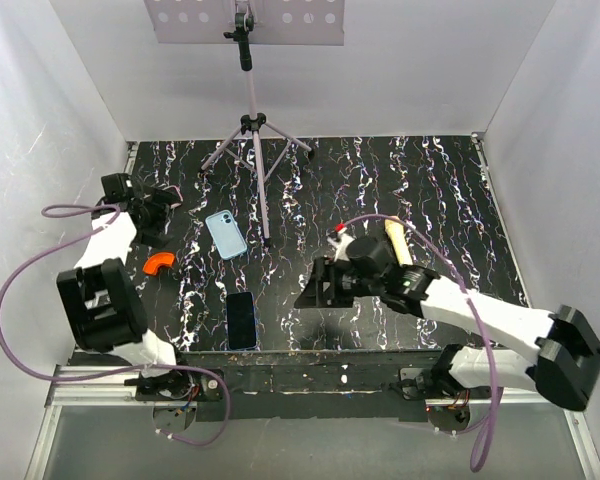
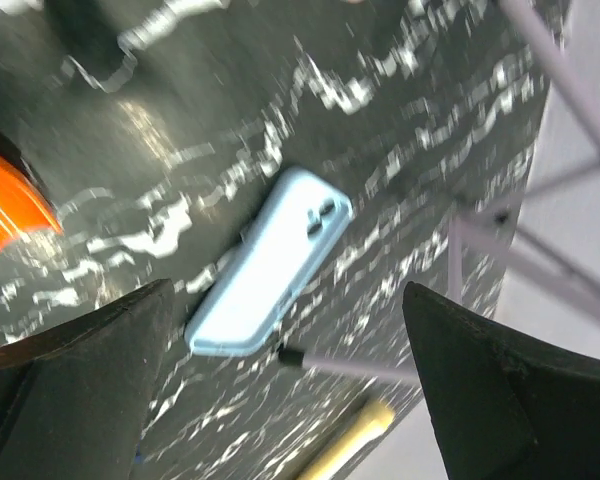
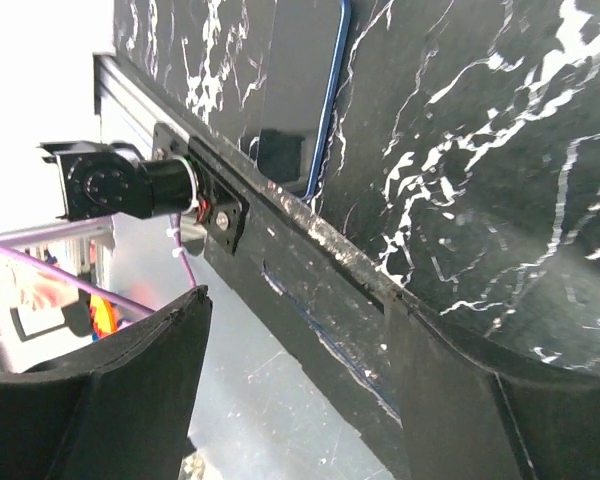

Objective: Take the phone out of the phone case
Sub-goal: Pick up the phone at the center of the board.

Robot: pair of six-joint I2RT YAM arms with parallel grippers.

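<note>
— Where is the phone?
— The dark flat phone with a blue edge [image 1: 242, 320] lies at the near edge of the black marbled counter [image 1: 430, 200], left of centre. The light blue phone case [image 1: 226, 234] lies farther back, apart from it.
— And the grippers?
— The left gripper [image 2: 290, 290] is spread wide, empty, left of the case. The right gripper [image 3: 298, 300] is also spread and empty, right of the phone.

Overhead view of whole table [image 1: 430, 180]; close oblique wrist views, left mid-table, right along near edge
</note>
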